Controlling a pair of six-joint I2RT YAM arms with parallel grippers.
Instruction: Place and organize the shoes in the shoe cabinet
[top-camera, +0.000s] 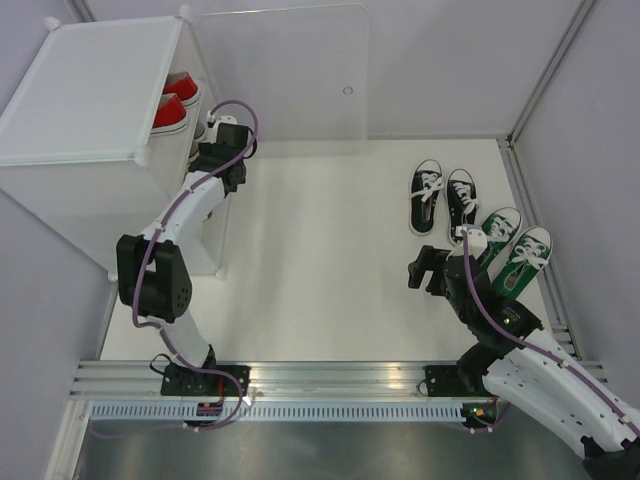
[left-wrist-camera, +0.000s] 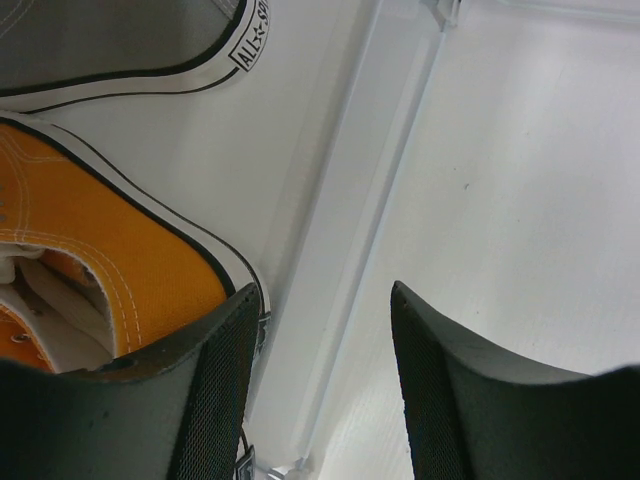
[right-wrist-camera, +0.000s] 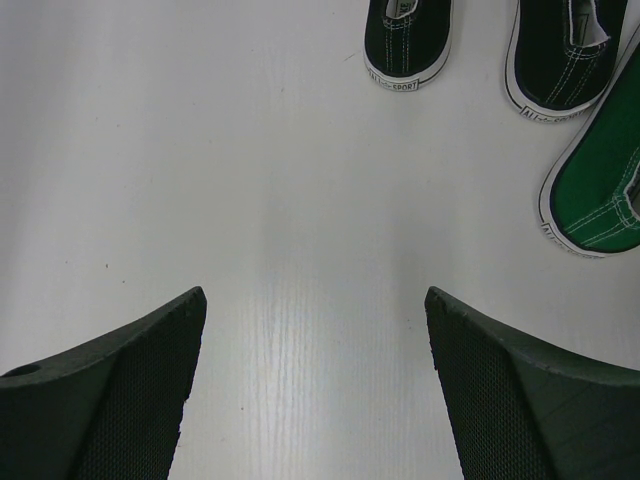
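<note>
The left gripper (left-wrist-camera: 325, 300) is at the cabinet (top-camera: 90, 90) mouth, fingers released with nothing between them. An orange shoe (left-wrist-camera: 100, 250) lies inside, its heel just outside the inner finger; I cannot tell if they touch. A grey shoe (left-wrist-camera: 110, 40) sits beyond it and a red pair (top-camera: 172, 105) on another shelf. The cabinet's front edge (left-wrist-camera: 350, 220) runs through the finger gap, with bare table (top-camera: 320, 260) beside it.

The right gripper (right-wrist-camera: 315, 300) hangs spread wide over bare table. The black pair (top-camera: 427, 195) lies ahead and the green pair (top-camera: 497, 232) ahead-right, near the table's right edge. Both pairs are apart from the fingers. The door (top-camera: 285, 70) stands open.
</note>
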